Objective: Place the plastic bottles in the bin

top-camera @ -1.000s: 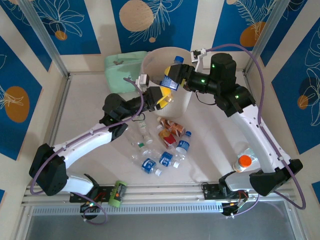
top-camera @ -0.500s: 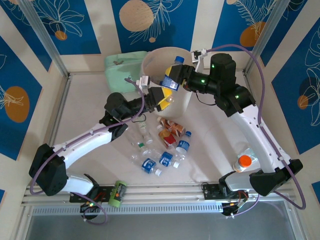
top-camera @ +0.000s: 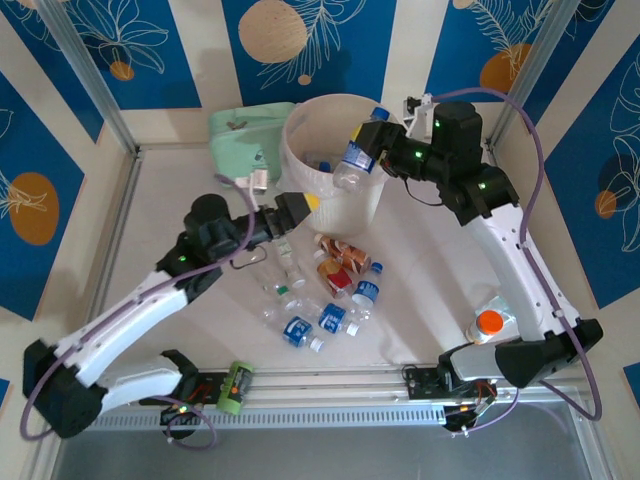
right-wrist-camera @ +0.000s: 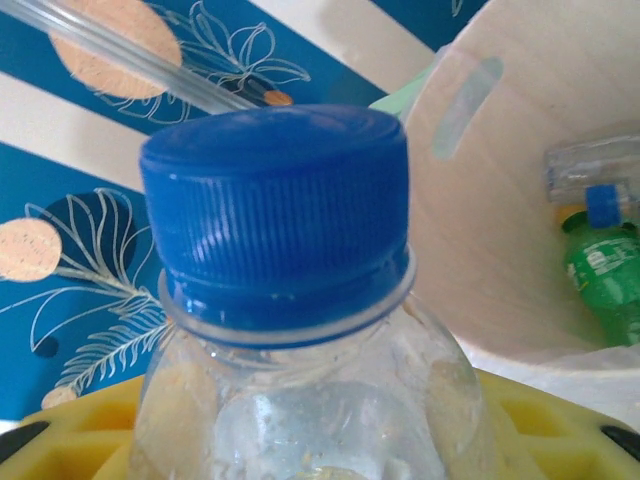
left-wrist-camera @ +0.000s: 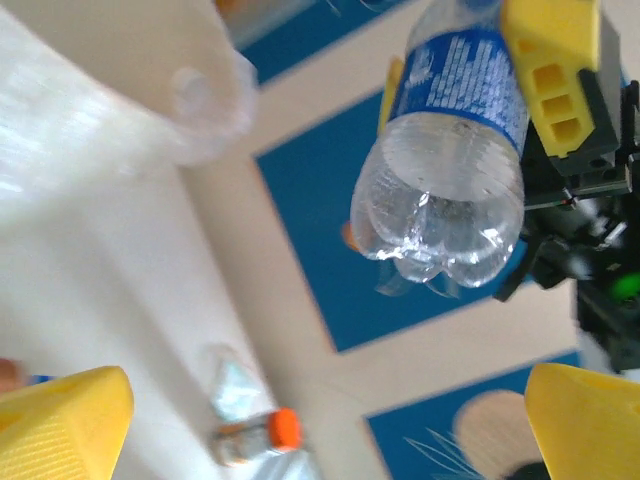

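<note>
Over the bin (top-camera: 300, 120) our right pincer (top-camera: 364, 146) clamps a bottle (top-camera: 349, 163) we judge light, slick and crushable, by its labelled middle; left pincer (top-camera: 298, 209) gapes wide.

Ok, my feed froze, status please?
Left gripper open, empty, beside bin. Right gripper holds blue-capped bottle over bin. More bottles on table. Nothing blocking.

Cream bin (top-camera: 290, 140); bottle (top-camera: 357, 160) clear, blue label (left-wrist-camera: 455, 75), blue cap (right-wrist-camera: 275, 215); walls (top-camera: 310, 50) blue, cream-striped, leaf pattern.
</note>
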